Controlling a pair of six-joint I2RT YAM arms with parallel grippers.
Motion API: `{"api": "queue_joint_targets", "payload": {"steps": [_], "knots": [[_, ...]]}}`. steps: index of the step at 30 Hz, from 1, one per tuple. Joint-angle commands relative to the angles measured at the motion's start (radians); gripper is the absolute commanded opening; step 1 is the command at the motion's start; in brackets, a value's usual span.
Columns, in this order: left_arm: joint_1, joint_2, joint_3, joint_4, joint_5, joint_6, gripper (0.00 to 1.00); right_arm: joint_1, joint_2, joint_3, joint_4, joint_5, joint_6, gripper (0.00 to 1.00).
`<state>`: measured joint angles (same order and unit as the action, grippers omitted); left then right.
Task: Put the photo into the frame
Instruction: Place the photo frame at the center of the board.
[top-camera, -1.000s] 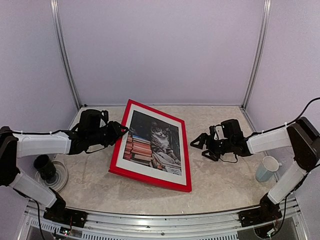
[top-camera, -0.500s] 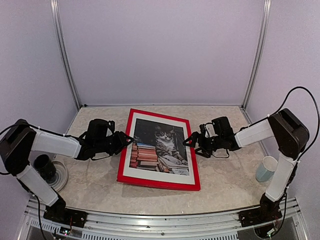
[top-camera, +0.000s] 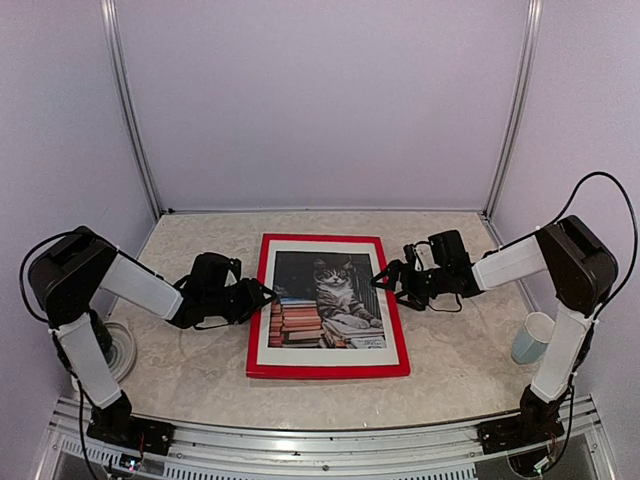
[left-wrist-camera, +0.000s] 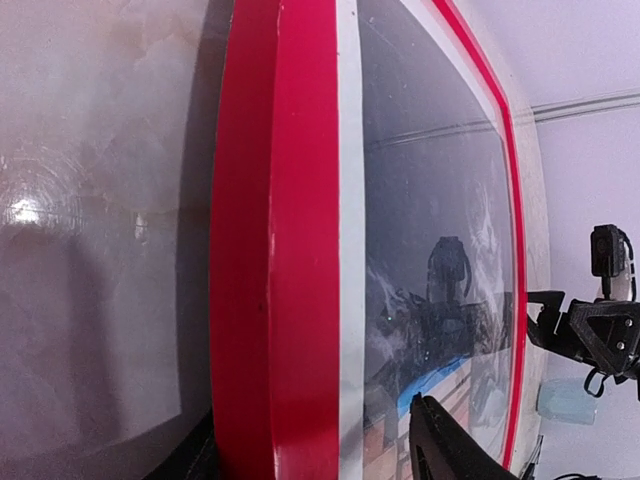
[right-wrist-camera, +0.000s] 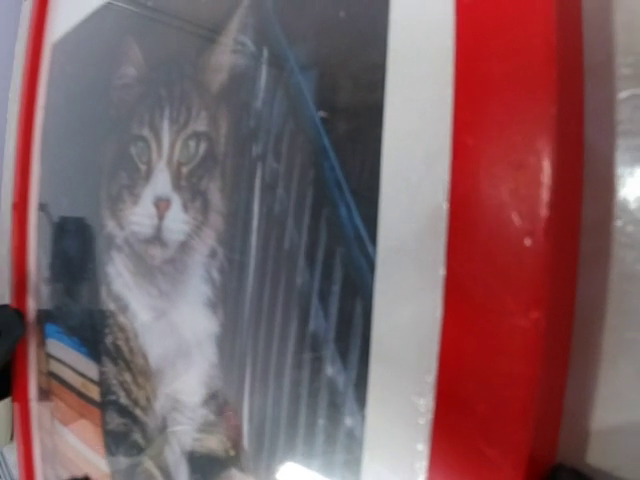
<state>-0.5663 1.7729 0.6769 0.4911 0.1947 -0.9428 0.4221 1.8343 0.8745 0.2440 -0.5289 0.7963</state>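
Observation:
The red frame lies flat on the table, square to the front edge. The cat photo sits inside it behind a white border, under the glass. My left gripper is at the frame's left rim, open. One finger is over the glass and the other is outside the rim. In the left wrist view the frame and photo fill the middle of the picture, with my left gripper at the bottom. My right gripper stands open at the right rim. The right wrist view shows only the frame and the photo, not its fingers.
A pale cup stands near the right arm's base side. A black cup sits on a clear round disc at the left. Walls close the table at the back and both sides.
The frame, tilted up and skewed a second ago, now lies flat and straight. Both grippers came lower and closer to its side rims. The left jaws have widened.

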Motion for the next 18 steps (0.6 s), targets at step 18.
{"api": "queue_joint_targets", "payload": {"steps": [18], "knots": [[-0.012, 0.072, 0.137, 0.037, -0.004, 0.053, 0.82, -0.067, -0.021, 0.033, -0.127, 0.054, -0.067, 0.99]]}}
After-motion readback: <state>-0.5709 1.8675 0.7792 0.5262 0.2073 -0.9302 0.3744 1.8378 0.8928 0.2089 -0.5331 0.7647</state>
